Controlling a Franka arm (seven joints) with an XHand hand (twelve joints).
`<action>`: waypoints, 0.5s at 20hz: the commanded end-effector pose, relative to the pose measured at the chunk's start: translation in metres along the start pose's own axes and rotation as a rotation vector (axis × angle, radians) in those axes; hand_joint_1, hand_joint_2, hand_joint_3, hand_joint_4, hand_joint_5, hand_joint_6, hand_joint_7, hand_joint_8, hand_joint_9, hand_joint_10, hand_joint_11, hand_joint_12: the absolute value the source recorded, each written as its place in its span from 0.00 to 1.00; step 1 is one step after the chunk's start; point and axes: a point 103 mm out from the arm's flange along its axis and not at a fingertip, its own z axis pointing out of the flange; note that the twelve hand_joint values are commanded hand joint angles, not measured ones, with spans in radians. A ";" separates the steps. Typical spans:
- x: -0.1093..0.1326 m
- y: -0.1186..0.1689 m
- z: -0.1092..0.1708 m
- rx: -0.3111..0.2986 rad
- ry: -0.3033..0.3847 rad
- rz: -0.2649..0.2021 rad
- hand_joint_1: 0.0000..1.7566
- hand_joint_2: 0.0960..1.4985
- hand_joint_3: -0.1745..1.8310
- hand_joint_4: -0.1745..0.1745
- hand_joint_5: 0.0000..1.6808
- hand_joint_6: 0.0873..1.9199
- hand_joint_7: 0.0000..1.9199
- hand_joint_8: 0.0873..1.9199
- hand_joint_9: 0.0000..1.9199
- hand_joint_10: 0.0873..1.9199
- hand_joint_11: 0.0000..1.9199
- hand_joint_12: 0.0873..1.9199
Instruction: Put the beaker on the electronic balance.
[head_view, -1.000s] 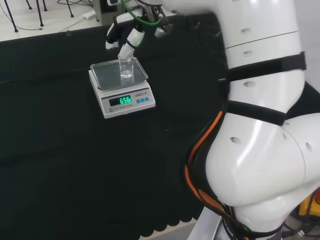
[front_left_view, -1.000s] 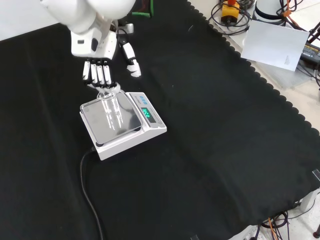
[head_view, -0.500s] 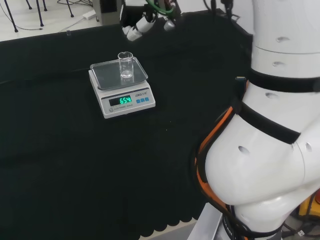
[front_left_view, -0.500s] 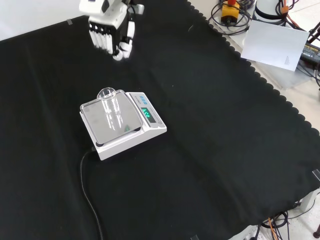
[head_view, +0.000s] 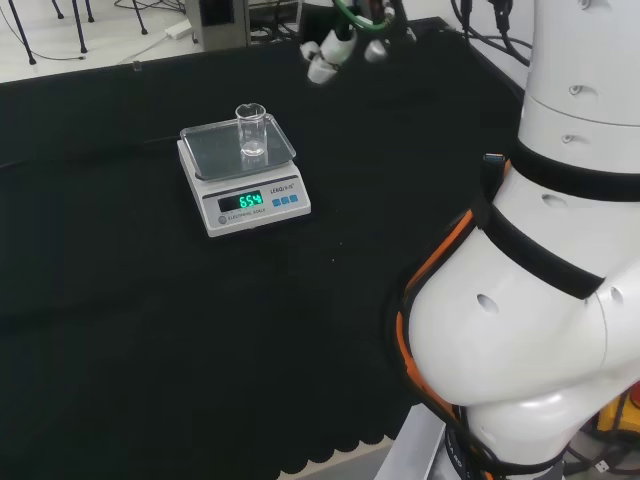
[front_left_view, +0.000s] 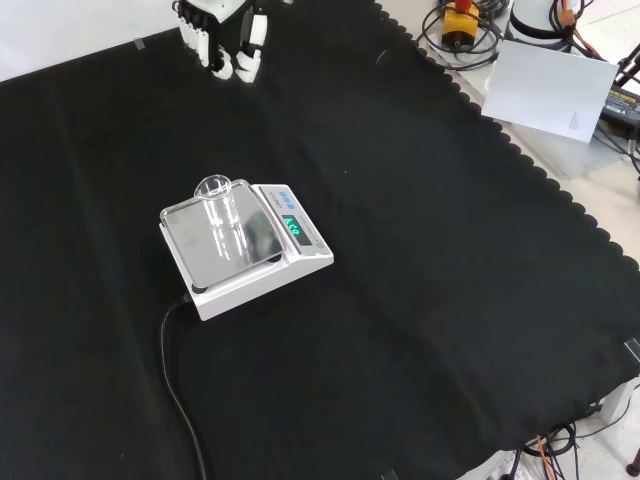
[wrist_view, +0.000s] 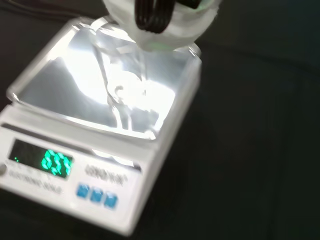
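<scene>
Clear glass, the beaker (head_view: 251, 131) stands upright on the pan of the electronic balance (head_view: 243, 176), so the placing looks done; the sound move now is to keep clear of the pan while the reading settles. The robot hand (front_left_view: 222, 38) hangs well apart from the balance, above the table (front_left_view: 420, 250), fingers curled in and nearly shut, holding and touching nothing.

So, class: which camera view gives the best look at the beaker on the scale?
The head view: the beaker stands upright on the scale, its outline clear against the pan. The front view shows it from above, rim plain but its wall blending into the shiny pan. In the wrist view it is a blur amid glare.
</scene>
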 end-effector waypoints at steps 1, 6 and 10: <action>-0.025 -0.049 0.037 0.125 0.062 0.186 0.67 0.49 0.37 0.00 0.65 0.46 0.72 0.33 0.72 0.40 0.71 0.45; -0.023 -0.068 0.054 0.177 0.141 0.276 0.67 0.49 0.37 0.00 0.64 0.47 0.71 0.33 0.71 0.39 0.70 0.45; -0.019 -0.085 0.062 0.165 0.140 0.359 0.67 0.50 0.37 0.00 0.64 0.48 0.70 0.33 0.71 0.38 0.69 0.46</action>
